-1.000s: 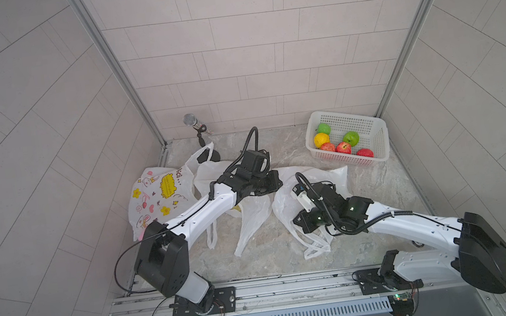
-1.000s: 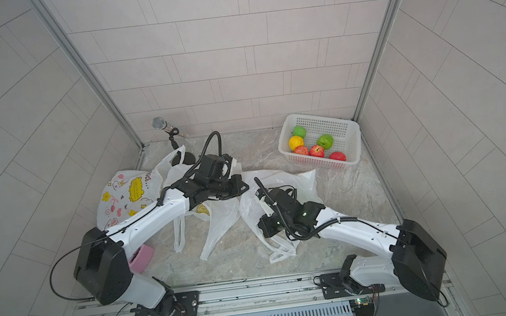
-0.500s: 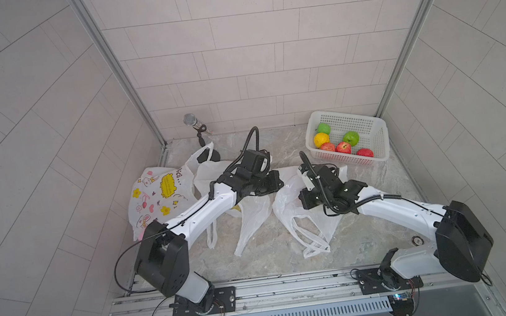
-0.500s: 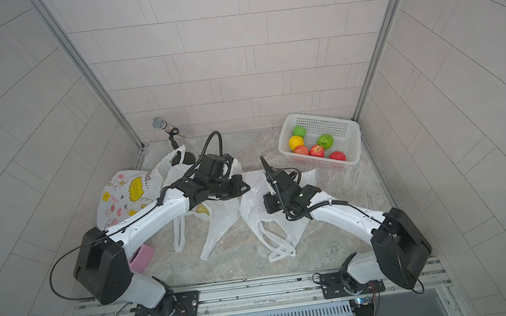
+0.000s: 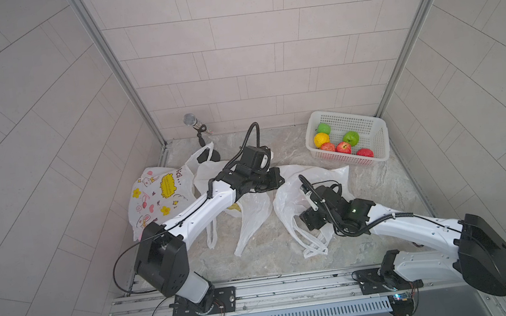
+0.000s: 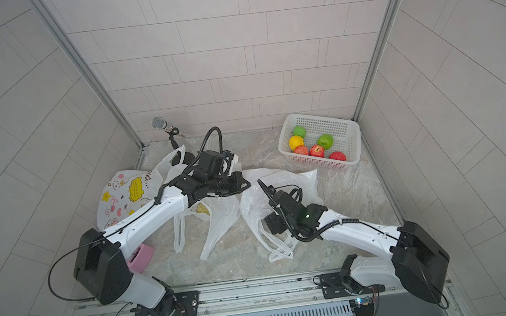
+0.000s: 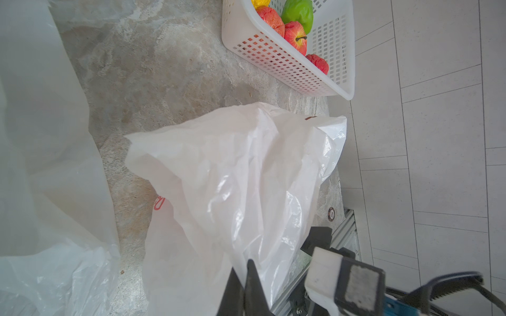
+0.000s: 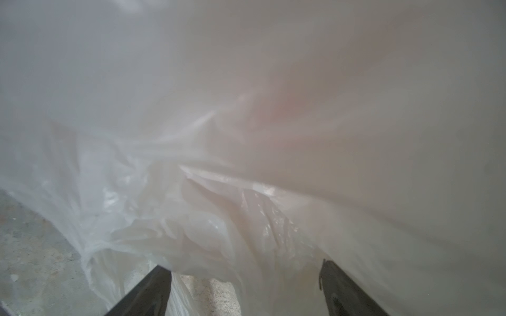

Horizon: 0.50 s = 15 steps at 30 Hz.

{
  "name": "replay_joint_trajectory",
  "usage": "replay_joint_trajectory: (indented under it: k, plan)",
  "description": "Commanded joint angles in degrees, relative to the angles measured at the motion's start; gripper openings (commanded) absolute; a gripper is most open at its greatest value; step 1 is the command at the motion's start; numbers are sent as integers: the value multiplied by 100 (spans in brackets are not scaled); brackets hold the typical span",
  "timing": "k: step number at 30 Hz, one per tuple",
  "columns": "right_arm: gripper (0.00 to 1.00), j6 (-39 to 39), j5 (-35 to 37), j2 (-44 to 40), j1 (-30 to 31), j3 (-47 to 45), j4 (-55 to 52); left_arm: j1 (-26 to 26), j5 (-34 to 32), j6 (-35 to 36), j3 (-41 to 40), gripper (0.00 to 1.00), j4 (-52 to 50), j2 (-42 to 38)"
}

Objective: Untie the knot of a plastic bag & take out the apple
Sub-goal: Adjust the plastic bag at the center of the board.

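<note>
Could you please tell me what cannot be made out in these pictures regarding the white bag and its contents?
- Knot: in both top views the right arm covers the neck of the white bag; tied or untied is hidden.
- Apple: the right wrist view shows only a reddish blur through the film.
- Pink object: in a top view, half hidden behind the left arm; unidentifiable.

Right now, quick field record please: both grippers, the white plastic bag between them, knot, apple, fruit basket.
left gripper: shut on edge of thin white plastic bag
right gripper: open, bag plastic between the jaws
knot: none visible; handle loops lie loose on the floor
apple: not seen in the bag
white perforated plastic basket: six fruit, three red, two green, one yellow
</note>
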Motion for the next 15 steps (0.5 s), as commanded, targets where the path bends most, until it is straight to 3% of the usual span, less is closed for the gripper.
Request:
replay_joint_trajectory:
  k: [1, 4, 5, 7, 8, 10, 12, 15]
  plan:
    - [85, -198, 543, 436, -6, 429, -478, 48, 84, 85, 135, 0, -3, 1]
    - [73, -224, 829, 688, -6, 684, -759, 65, 134, 79, 165, 0, -11, 9]
    - [63, -190, 964, 698, -6, 722, -817, 79, 127, 89, 159, 0, -22, -8]
    - [31, -18, 1323, 615, -6, 907, -1134, 87, 16, 150, 94, 1, -99, -99]
    - [22, 19, 1380, 521, -6, 946, -1193, 102, -43, 168, 49, 7, -116, -148]
    - [8, 128, 1464, 275, -14, 956, -1192, 156, -121, 173, -84, 28, -135, -266]
    - [1, 94, 1389, 21, -14, 956, -1117, 216, -129, 191, -180, 46, -142, -383]
    - [0, 51, 1287, -310, -21, 1045, -1088, 255, -168, 255, -362, 58, -148, -671]
